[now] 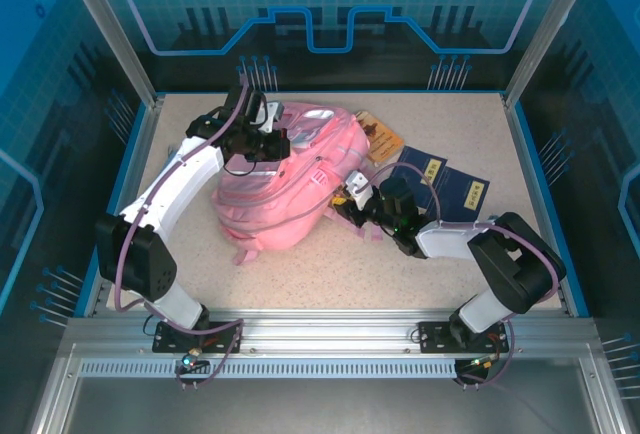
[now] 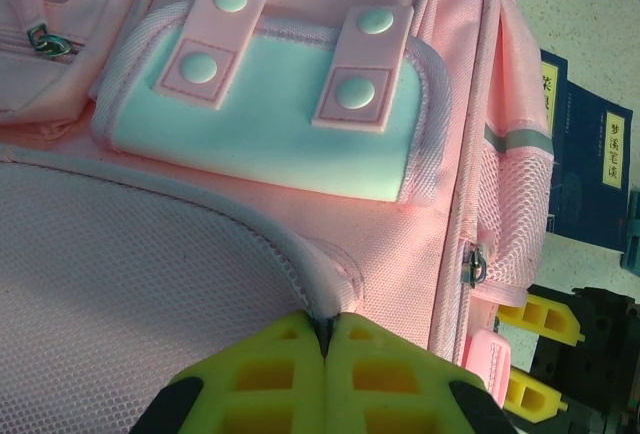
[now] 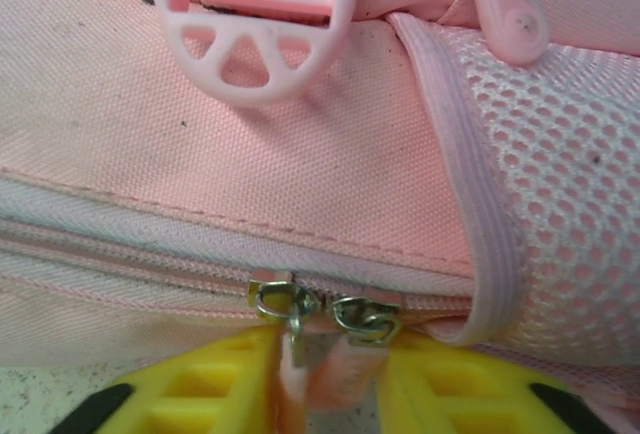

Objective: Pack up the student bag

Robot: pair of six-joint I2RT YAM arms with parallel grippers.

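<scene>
At the near right, the right end effector (image 3: 325, 354) is closing around a pink zipper tab (image 3: 318, 382) (two metal sliders (image 3: 290, 302) are sitting just above it) on the student bag (image 1: 290, 184), which is lying mid-counter (image 1: 300, 279). Farther left, the left end effector (image 2: 325, 339) is pressing, clenched tight, against the bag's mesh pocket seam (image 2: 295, 269). Dark blue books (image 1: 445, 182) are lying just right of the bag.

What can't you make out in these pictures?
- Bag inside: right wrist view, closed zipper and fabric hide it.
- Blue books, titles: top view, too small.
- Brown book: top view, bag covers part.
- Right gripper: right wrist view, bottom edge cuts the rear of its fingers; grip on the pink tab unclear.
</scene>
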